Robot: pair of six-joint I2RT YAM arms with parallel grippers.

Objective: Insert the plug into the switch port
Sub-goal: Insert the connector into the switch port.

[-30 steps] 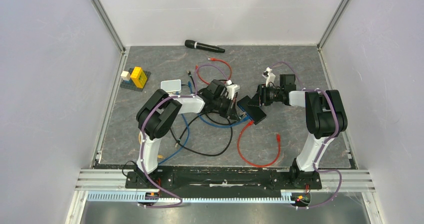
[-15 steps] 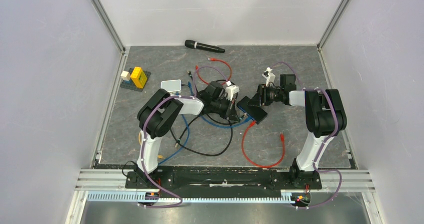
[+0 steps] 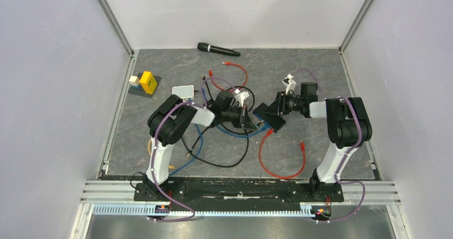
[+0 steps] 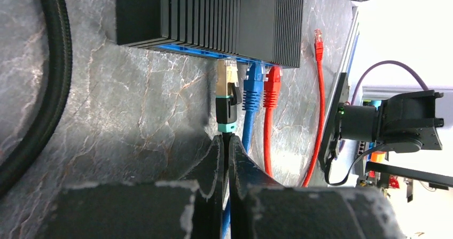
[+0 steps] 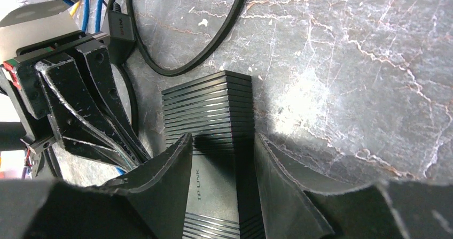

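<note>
The switch (image 4: 213, 14) is a black ribbed box with a blue port edge (image 4: 200, 50). It is tilted between the arms in the top view (image 3: 273, 121). My left gripper (image 4: 228, 143) is shut on a black cable just behind the teal collar of the plug (image 4: 226, 86). The plug's metal tip meets the blue edge left of a blue plug (image 4: 253, 84) and a red plug (image 4: 273, 84). How deep it sits I cannot tell. My right gripper (image 5: 221, 143) is part open around the switch body (image 5: 213, 105), one finger on each side.
A red cable (image 3: 278, 161) loops toward the near edge, and black and blue cables (image 3: 224, 153) lie under the left arm. At the back left are a white box (image 3: 183, 92) and toy bricks (image 3: 145, 83). A microphone (image 3: 218, 49) lies by the far wall.
The left wrist has drawn slightly left and toward the near edge. The loose red cable's loop and free end swung right. The right arm shifted a little right with the switch.
</note>
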